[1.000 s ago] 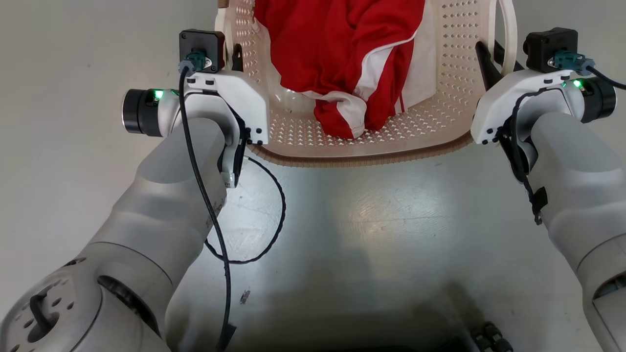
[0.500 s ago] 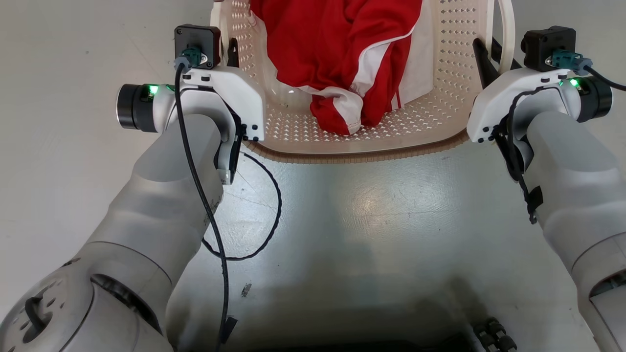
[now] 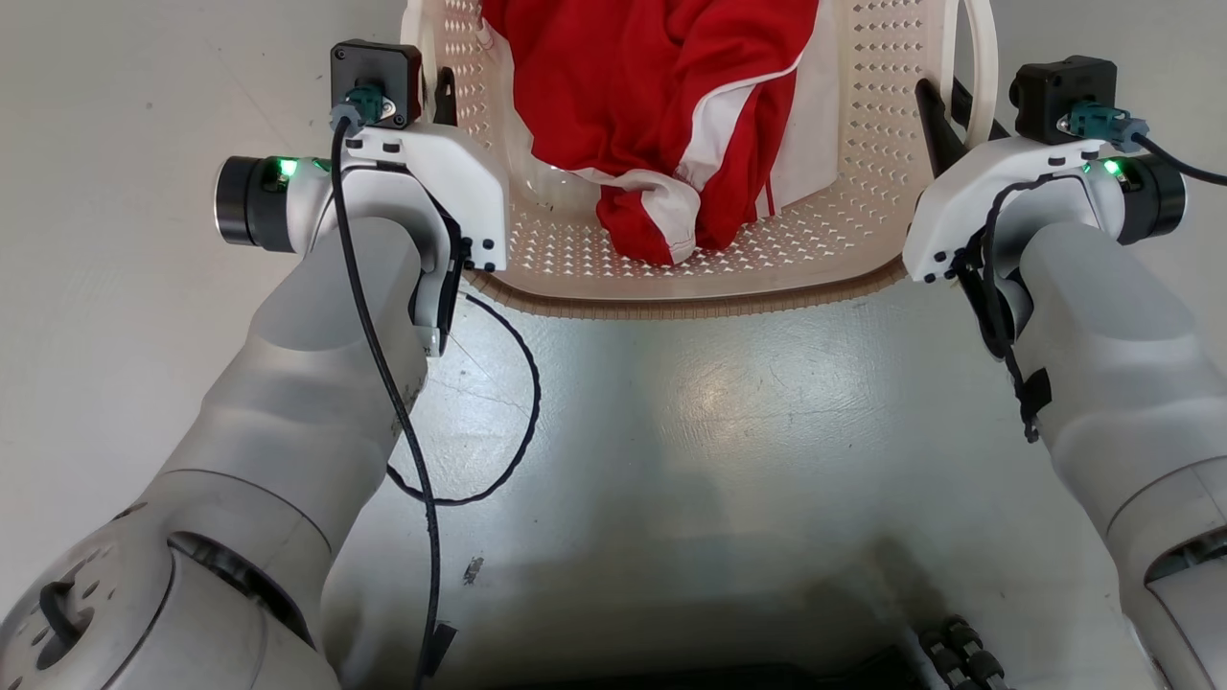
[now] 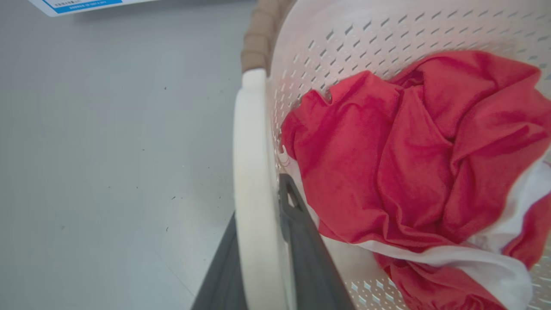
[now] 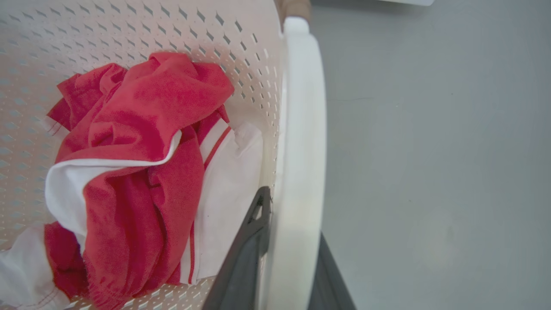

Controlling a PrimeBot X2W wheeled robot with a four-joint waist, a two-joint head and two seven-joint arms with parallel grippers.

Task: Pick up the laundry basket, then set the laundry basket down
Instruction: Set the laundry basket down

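Note:
The laundry basket (image 3: 868,144), cream and perforated with a brown woven-look rim, sits at the top middle of the head view. Crumpled red and white clothes (image 3: 661,96) lie inside it. My left gripper (image 3: 443,94) is shut on its left loop handle (image 4: 254,163), one dark finger inside the wall and one outside. My right gripper (image 3: 944,110) is shut on the right loop handle (image 5: 301,129) in the same way. I cannot tell whether the basket's bottom touches the floor. The clothes (image 4: 409,150) (image 5: 142,142) lie close to the inner fingers.
Grey glossy floor (image 3: 729,402) stretches all around the basket. A black cable (image 3: 522,422) loops down from my left forearm. My dark base (image 3: 949,652) shows at the bottom edge. A blue and white label edge (image 4: 82,4) lies beyond the basket.
The basket and both grippers have drifted slightly up and left in the head view, a little more than the floor marks did. Both grips are unchanged.

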